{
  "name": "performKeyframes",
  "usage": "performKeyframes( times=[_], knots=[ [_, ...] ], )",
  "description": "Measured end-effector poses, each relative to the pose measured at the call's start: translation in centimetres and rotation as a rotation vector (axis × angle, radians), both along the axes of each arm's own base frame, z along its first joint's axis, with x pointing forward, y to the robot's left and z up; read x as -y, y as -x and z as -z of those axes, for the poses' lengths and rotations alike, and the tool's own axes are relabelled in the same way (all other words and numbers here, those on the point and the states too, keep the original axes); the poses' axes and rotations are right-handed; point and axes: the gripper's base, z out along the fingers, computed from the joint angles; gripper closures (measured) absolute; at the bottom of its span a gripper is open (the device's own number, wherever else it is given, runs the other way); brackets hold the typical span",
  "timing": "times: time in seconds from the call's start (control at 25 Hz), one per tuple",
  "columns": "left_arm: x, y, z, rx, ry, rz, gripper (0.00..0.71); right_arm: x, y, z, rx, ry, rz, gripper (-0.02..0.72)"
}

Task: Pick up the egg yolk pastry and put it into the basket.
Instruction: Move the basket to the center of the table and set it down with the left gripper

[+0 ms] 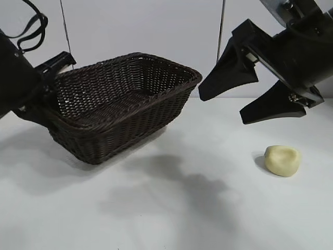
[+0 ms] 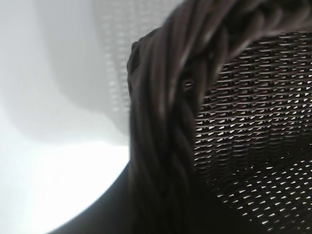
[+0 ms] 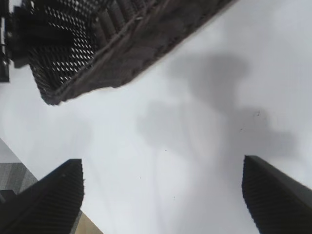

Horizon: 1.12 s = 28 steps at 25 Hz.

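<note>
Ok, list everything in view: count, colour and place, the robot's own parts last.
Woven wicker basket: one, dark brown, left of centre on the table, tilted, its left end lifted.
Pale yellow dough-like egg yolk pastry: one, on the table at the right, outside the basket.
Table: one, white.
Left gripper: one, black, jaws clamped on the basket's left rim.
Right gripper: one, black, jaws open, above the table up and left of the pastry, holding nothing.

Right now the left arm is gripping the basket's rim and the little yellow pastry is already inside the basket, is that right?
Not quite. The left gripper does grip the rim of the basket, tilting it, but the egg yolk pastry is not inside: the exterior view shows it lying on the table, below the open right gripper.
</note>
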Motion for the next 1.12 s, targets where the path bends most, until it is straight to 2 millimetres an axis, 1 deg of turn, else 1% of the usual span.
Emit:
performKeyframes(
  times=[0.12,0.28,0.44,0.52,0.64,0.76,1.12],
  knots=[
    [-0.6,-0.6,-1.2,0.034,-0.049,0.155,0.61,0.0,0.0,0.0,0.0,0.0,0.0,0.072],
    [-0.5,-0.6,-2.2,0.059,-0.103,0.373,0.61,0.0,0.0,0.0,0.0,0.0,0.0,0.072],
    [-0.4,-0.8,-2.1,0.049,-0.127,0.501,0.61,0.0,0.0,0.0,0.0,0.0,0.0,0.072],
    [-0.2,-1.3,-1.5,0.032,-0.131,0.545,0.61,0.0,0.0,0.0,0.0,0.0,0.0,0.072],
    [0.3,-1.9,-0.2,-0.014,-0.135,0.607,0.61,0.0,0.0,0.0,0.0,0.001,-0.001,0.072],
    [0.5,-2.3,0.7,-0.036,-0.136,0.65,0.61,0.0,0.0,0.0,0.0,0.001,-0.001,0.072],
    [0.8,-2.3,0.9,-0.029,-0.141,0.677,0.61,0.0,0.0,0.0,0.0,0.0,0.002,0.072]
  ],
)
